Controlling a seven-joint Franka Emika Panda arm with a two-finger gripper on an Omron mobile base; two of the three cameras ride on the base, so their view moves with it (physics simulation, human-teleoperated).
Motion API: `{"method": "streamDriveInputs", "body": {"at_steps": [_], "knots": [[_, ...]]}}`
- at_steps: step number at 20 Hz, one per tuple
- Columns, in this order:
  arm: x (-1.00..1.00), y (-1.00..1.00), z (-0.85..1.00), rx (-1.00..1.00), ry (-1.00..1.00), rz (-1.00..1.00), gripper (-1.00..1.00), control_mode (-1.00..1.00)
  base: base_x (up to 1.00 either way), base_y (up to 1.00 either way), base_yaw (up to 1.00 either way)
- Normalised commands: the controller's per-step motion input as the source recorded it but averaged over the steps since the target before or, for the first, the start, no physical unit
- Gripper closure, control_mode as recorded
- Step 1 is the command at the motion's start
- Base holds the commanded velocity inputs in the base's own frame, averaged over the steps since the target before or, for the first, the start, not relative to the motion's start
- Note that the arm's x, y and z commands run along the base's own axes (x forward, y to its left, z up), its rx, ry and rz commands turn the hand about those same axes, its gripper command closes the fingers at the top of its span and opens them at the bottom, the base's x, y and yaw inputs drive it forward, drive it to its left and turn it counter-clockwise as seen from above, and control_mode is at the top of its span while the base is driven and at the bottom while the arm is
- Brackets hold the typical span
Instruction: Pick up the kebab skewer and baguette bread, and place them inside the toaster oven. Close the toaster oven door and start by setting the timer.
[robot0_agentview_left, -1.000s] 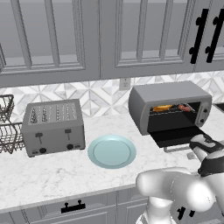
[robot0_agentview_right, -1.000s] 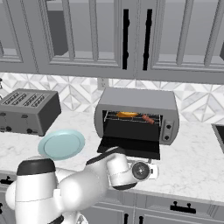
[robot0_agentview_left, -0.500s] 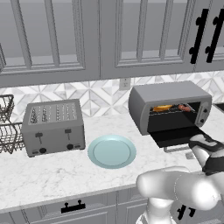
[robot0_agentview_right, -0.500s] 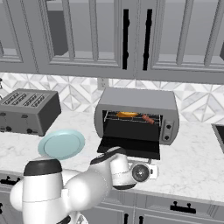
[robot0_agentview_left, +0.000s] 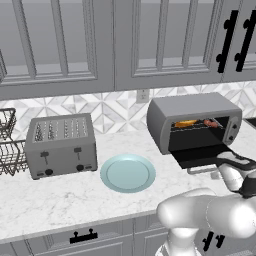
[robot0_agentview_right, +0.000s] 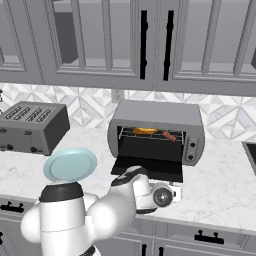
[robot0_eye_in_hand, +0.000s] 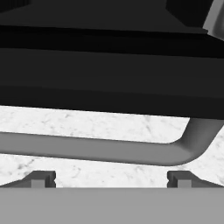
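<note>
Toaster oven: back right of worktop; door down.
Baguette bread, kebab skewer: on rack inside.
Gripper: fingers wide, apparently just below door handle.

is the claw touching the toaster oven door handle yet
Apart. In the hand view the claw stands open, and the grey bar handle of the toaster oven door lies past its fingertips, with marble counter showing between.
</note>
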Motion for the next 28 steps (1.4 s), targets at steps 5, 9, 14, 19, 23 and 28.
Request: {"method": "streamDriveInputs", "body": {"at_steps": [5, 9, 14, 19, 23, 28], "knots": [[0.0, 0.0, -0.45, 0.0, -0.02, 0.0, -1.0, -1.0, 0.0, 0.0, 0.0], [0.06, 0.0, -0.14, 0.0, -0.02, 0.0, -1.0, -1.0, 0.0, 0.0, 0.0], [0.11, 0.08, 0.0, 0.0, -0.03, 0.0, -1.0, -1.0, 0.0, 0.0, 0.0], [0.14, 0.19, 0.01, 0.0, -0.04, 0.0, -1.0, -1.0, 0.0, 0.0, 0.0], [0.13, 0.04, 0.26, 0.0, -0.05, 0.0, -1.0, -1.0, 0.0, 0.0, 0.0], [0.19, 0.01, 0.42, 0.0, -0.08, -0.01, -1.0, -1.0, 0.0, 0.0, 0.0]]}}
